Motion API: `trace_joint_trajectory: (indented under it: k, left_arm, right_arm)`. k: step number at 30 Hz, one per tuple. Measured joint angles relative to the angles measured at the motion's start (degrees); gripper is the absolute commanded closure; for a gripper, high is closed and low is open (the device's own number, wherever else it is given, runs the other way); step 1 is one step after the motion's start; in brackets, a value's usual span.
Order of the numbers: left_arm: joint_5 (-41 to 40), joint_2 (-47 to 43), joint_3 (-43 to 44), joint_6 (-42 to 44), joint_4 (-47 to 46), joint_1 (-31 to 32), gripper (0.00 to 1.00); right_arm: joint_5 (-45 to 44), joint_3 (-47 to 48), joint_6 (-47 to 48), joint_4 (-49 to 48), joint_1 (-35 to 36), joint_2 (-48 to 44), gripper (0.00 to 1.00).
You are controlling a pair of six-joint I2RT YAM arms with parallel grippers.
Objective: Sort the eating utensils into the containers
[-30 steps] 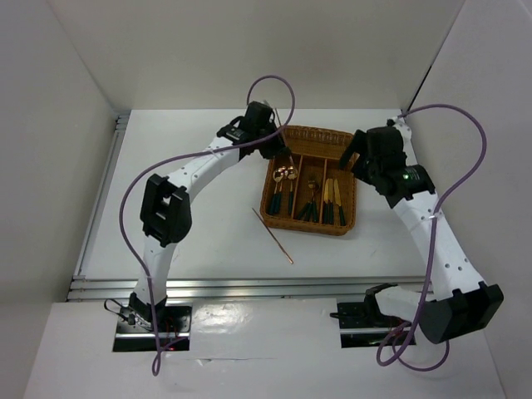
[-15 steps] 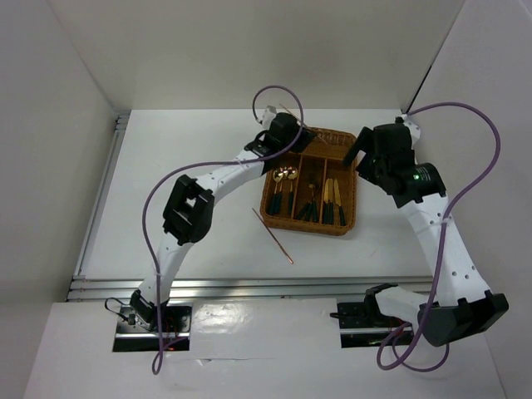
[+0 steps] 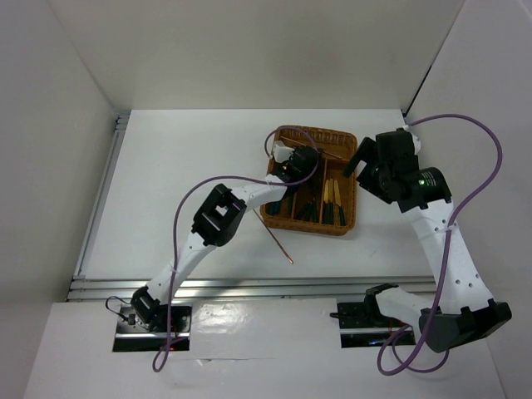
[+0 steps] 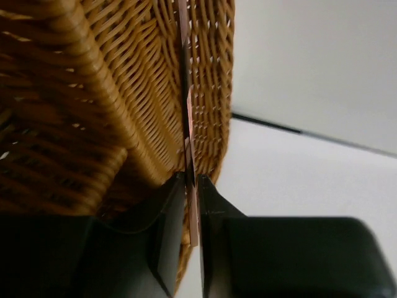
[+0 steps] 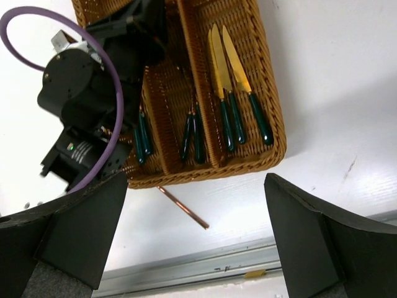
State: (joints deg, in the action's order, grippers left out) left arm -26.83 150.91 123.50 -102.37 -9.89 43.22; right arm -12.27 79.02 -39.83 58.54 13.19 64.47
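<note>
While the right gripper (image 5: 195, 181) gapes, the left gripper (image 4: 191, 181) pinches a slim coppery chopstick (image 4: 189, 113).

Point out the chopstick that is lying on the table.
The chopstick lying loose on the table beside the wicker tray's near edge; the other chopstick is pinched between the left gripper's fingers.
</note>
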Motion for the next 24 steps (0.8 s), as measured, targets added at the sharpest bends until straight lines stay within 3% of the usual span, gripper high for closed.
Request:
trace_joint_trajectory:
  k: [2, 6, 15, 18, 24]
  left_arm:
    - [-1.0, 1.6, 1.8, -1.4, -1.5, 0.0, 0.64]
    - [-3.1, 2.5, 4.0, -1.6, -1.6, 0.0, 0.4]
    - [-2.9, -2.0, -1.1, 0.3, -1.6, -0.6, 0.32]
    - [0.5, -8.1, -6.2, 5.5, 1.7, -1.2, 0.29]
    - [10.6, -32.8, -21.0, 17.3, 9.2, -3.5, 0.28]
  right_arm:
    - [0.7, 0.0, -0.4, 0.5, 0.0, -0.2, 0.0]
    - [1.6, 0.0, -0.9, 1.3, 0.0, -0.3, 0.0]
    - [2.6, 0.0, -1.1, 1.7, 0.0, -0.4, 0.0]
    - [1.9, 0.8, -0.9, 1.9, 0.0, -0.3, 0.0]
    - [-1.2, 4.5, -0.1, 1.9, 0.0, -0.3, 0.0]
